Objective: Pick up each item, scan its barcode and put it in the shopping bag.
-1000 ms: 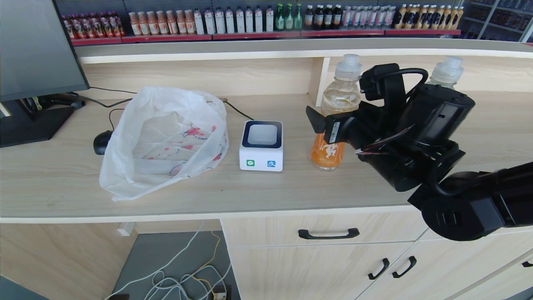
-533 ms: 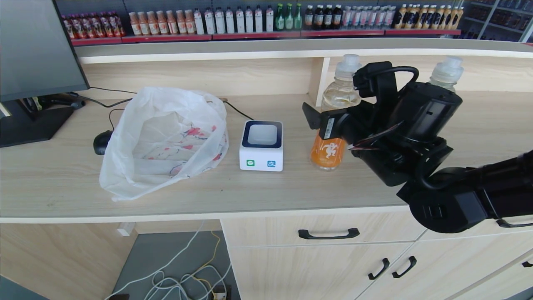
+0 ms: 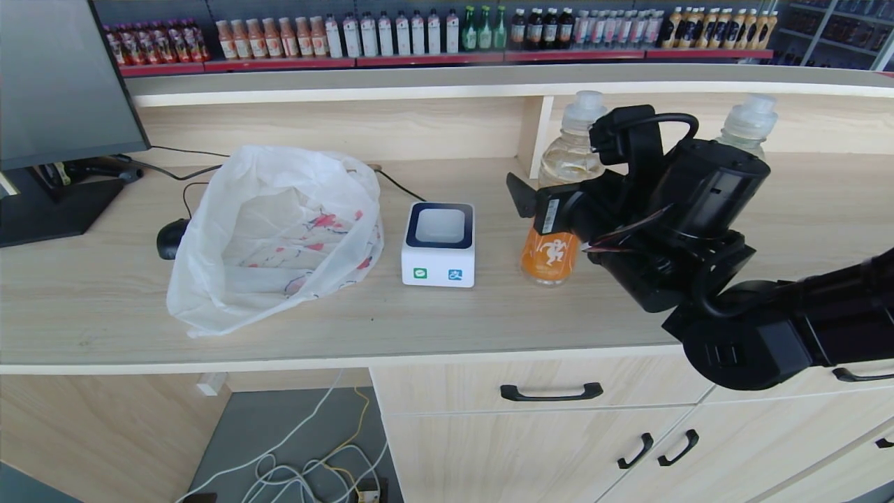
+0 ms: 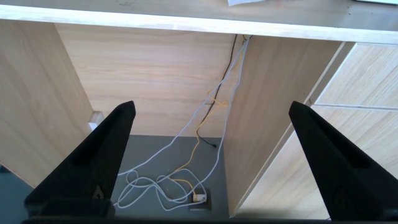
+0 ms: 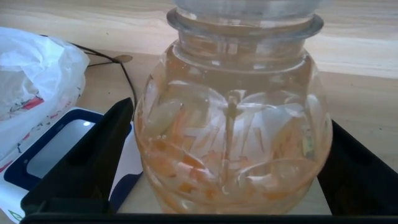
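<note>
Your right gripper [image 5: 230,158] straddles the orange bottle [image 3: 552,255].
Its jaws stand wide, the upright bottle between them, close to both; contact can't be told. Your left gripper [image 4: 211,162] gapes wide, holding nothing.

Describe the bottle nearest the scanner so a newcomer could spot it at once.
On the wooden counter, find the white scanner box in the middle. The bottle stands just to its right, upright, with the right claw at its shoulder. Unlike the other bottle farther right, it shows an orange label with a white figure.
</note>
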### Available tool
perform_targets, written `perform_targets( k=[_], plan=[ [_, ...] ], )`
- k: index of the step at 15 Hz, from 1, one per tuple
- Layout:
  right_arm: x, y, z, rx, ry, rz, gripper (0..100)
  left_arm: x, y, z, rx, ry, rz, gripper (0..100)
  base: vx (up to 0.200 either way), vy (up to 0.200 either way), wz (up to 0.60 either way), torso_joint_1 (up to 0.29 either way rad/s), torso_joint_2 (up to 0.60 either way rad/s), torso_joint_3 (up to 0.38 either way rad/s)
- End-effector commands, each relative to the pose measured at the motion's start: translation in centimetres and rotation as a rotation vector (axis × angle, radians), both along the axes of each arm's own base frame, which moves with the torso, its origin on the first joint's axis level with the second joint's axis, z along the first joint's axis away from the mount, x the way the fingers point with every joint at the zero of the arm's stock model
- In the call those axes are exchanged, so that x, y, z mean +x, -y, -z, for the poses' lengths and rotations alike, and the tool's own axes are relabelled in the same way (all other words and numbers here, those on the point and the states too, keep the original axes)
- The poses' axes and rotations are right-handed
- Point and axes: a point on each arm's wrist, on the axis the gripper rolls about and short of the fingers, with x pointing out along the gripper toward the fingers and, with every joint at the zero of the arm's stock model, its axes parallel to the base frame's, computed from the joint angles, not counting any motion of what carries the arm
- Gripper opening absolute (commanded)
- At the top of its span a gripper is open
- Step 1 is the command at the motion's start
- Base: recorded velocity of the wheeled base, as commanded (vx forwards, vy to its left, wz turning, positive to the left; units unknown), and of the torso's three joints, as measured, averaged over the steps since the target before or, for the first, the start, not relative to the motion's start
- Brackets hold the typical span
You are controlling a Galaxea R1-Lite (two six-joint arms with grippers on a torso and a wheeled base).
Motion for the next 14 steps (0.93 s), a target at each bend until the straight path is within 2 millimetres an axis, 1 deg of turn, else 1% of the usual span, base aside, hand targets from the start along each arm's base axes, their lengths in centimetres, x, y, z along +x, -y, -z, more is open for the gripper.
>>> perform_targets(
  k=[1,8,14],
  plan=[
    [0.0,0.0,-0.1,0.002,0.004,0.001,0,0.0,0.0,0.0,0.000,0.000,0.000,100,0.000,0.000,0.00,0.000,0.00,0.000],
    [-0.3,0.2,-0.9,0.018,0.025,-0.001,0,0.0,0.0,0.0,0.000,0.000,0.000,100,0.000,0.000,0.00,0.000,0.00,0.000],
    [-0.8,0.5,-2.3,0.043,0.062,-0.001,0,0.0,0.0,0.0,0.000,-0.001,0.000,100,0.000,0.000,0.00,0.000,0.00,0.000]
  ],
)
